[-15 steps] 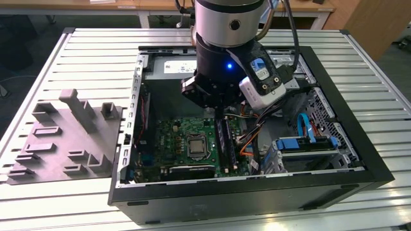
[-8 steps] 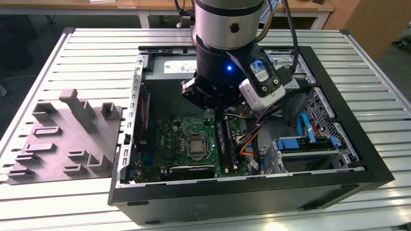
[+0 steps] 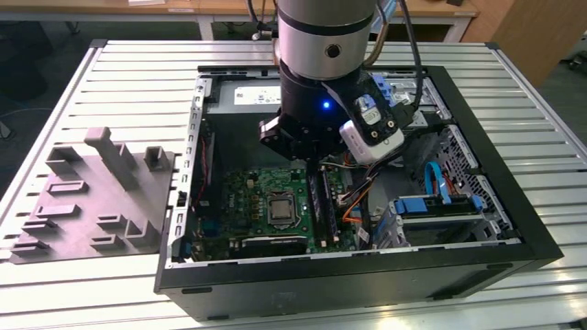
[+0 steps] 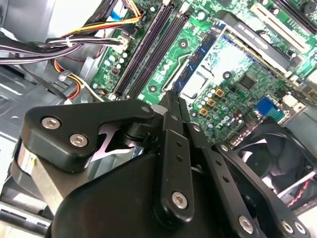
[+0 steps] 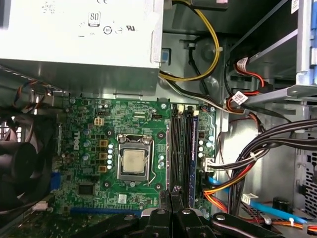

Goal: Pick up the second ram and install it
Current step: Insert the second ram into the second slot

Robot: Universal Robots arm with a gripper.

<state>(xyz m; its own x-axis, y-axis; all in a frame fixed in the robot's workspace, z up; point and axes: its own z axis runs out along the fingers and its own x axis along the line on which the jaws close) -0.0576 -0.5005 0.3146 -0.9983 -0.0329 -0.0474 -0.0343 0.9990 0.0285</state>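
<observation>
The second ram [image 5: 194, 158] is down inside the case — a thin dark-blue board held on edge in the gripper above the long black memory slots [image 5: 177, 148] and running parallel to them. It is held above the green motherboard [image 5: 89, 144], near the processor socket [image 5: 132, 161]. In the second wrist view the same blue strip [image 4: 200, 59] shows between the slots and the socket. It is not yet seated.

The gripper holds it near its middle. The jaws are drawn together, with no gap showing at the tips in both wrist views. They pinch the board.

In the exterior view the gripper [image 3: 310, 163] hangs low over the slots, gripping the ram [image 3: 319, 203] near its middle. A white camera unit [image 3: 372, 134] rides on the wrist.

Outward now: bundled black, yellow and orange cables [image 5: 252, 158] run past the slots on the side away from the socket. A black fan [image 4: 267, 158] sits beyond the socket. The open black computer case [image 3: 367, 278] lies on its side on a slatted metal table [image 3: 137, 69]. On the exterior view's left, a grey moulded fixture [image 3: 92, 199] rests on the table beside the case.
</observation>
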